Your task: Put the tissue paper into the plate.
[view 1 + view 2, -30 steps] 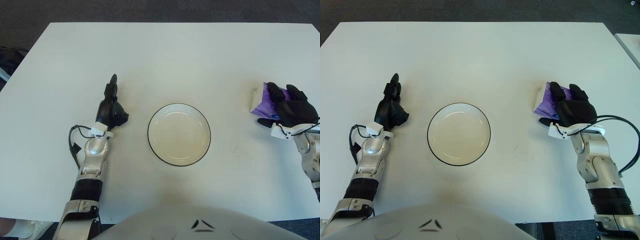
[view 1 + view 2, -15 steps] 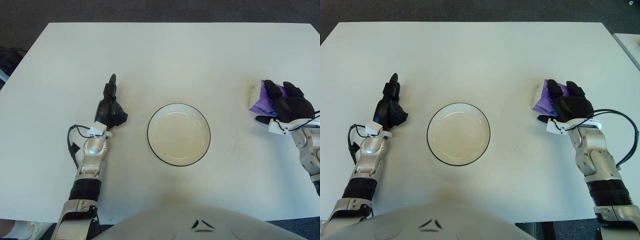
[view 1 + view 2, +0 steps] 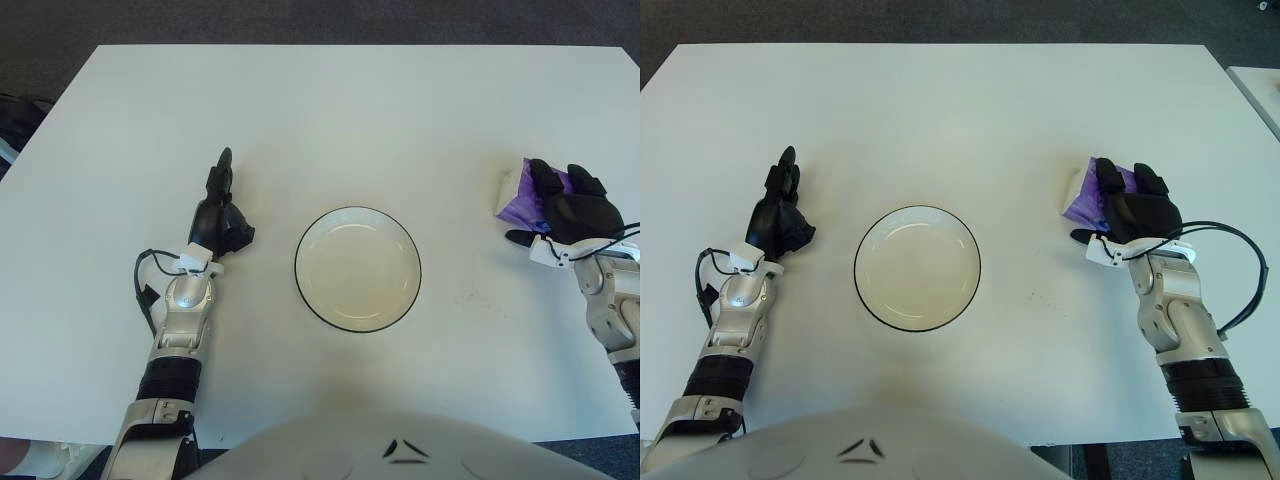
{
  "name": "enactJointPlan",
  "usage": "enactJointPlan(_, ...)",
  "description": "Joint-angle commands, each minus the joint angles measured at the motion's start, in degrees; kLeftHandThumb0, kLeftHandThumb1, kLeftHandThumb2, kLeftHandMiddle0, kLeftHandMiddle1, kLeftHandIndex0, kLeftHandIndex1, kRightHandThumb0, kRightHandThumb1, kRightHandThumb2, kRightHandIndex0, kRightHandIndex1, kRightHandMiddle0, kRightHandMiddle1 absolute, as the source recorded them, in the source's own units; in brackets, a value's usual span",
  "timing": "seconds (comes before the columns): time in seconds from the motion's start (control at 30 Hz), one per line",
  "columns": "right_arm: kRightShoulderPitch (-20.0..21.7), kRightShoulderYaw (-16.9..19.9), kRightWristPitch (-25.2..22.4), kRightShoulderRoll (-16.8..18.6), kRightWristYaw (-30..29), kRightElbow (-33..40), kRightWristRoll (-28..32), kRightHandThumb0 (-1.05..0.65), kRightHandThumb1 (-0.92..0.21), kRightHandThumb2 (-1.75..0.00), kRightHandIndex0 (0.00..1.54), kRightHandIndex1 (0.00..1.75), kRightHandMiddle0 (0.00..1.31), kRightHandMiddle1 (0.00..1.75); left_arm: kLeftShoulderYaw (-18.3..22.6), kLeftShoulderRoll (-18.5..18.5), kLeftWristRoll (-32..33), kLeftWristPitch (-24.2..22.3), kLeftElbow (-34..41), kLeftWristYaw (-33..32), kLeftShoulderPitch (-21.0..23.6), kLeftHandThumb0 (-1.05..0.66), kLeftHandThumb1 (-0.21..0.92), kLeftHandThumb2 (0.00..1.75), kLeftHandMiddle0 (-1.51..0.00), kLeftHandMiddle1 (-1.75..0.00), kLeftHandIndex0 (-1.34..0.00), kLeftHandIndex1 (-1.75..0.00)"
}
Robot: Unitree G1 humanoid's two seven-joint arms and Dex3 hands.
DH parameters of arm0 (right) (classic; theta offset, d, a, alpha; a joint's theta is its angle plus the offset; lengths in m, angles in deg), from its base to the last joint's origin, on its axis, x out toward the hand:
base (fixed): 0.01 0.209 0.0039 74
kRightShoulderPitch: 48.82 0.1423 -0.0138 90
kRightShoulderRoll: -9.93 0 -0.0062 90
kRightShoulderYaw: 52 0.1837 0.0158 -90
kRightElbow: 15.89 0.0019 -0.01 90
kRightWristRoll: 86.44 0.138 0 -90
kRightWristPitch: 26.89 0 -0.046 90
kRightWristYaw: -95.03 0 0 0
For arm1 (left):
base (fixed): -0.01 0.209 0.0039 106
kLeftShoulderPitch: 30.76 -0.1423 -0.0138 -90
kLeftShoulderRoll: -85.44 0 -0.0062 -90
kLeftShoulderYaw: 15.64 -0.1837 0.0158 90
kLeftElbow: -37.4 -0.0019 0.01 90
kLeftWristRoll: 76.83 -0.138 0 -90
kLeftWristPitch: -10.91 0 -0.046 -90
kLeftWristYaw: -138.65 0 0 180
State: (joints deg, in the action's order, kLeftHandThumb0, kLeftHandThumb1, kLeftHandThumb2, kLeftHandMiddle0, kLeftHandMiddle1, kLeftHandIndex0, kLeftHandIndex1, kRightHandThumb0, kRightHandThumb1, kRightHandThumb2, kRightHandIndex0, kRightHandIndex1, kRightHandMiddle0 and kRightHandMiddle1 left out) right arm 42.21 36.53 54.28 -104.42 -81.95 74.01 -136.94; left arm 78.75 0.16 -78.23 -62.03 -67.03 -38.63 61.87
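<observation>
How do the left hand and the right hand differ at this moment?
The right hand is curled over the purple tissue pack at the plate's right; the left hand holds nothing, left of the plate. The left hand points its fingers away from the robot. Both are black, over the white table.

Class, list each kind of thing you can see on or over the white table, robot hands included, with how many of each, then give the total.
Plate: 1
Tissue paper pack, purple and white: 1
Robot hands, left hand and right hand: 2
Total: 4
</observation>
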Motion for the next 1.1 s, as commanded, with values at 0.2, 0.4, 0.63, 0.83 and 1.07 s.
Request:
enactJointPlan(0.2,-3.1,-2.1,-3.3,5.8,-6.2,-2.7,0.4,-0.70,-0.70,-0.22,0.53,1.60,0.39,1.71,0.2,0.2,0.6,-4.0,-1.6,0.9,-4.1,-0.93,0.92,1.25,-0.09,-0.01,0.00,-0.20)
enactJointPlan(0.4,-3.2,-1.9,-1.7,8.6,-16.7,-4.1,0.7,-0.35,-0.32,-0.96,0.95,1.73,0.79,1.74,0.7,0.4,1.4,-4.5,-1.7,0.9,-4.0,-0.91,0.92,1.24,-0.10,-0.01,0.00,-0.23)
enactJointPlan(0.63,-3.9,-1.4,3.2,9.9,-25.0,-5.6,3.1,-0.17,-0.25,-1.24,1.22,1.74,1.05,1.75,1.0,0.5,1.9,-3.6,-2.5,1.2,-3.7,-0.91,0.92,1.23,-0.10,-0.01,0.00,-0.21)
enactJointPlan(0.83,-4.5,-1.3,7.5,10.0,-29.0,-7.2,5.3,-0.09,-0.21,-1.38,1.29,1.75,1.15,1.75,1.1,0.2,2.4,-1.9,-3.9,2.3,-3.4,-0.92,0.92,1.23,-0.08,0.00,0.00,-0.17)
enactJointPlan(1.07,-5.1,-1.7,7.4,10.8,-30.3,-7.4,5.7,-0.08,-0.20,-1.43,1.32,1.75,1.18,1.75,1.3,-0.1,2.6,-0.8,-5.3,2.8,-2.8,-0.93,0.92,1.24,-0.05,0.00,0.00,-0.11)
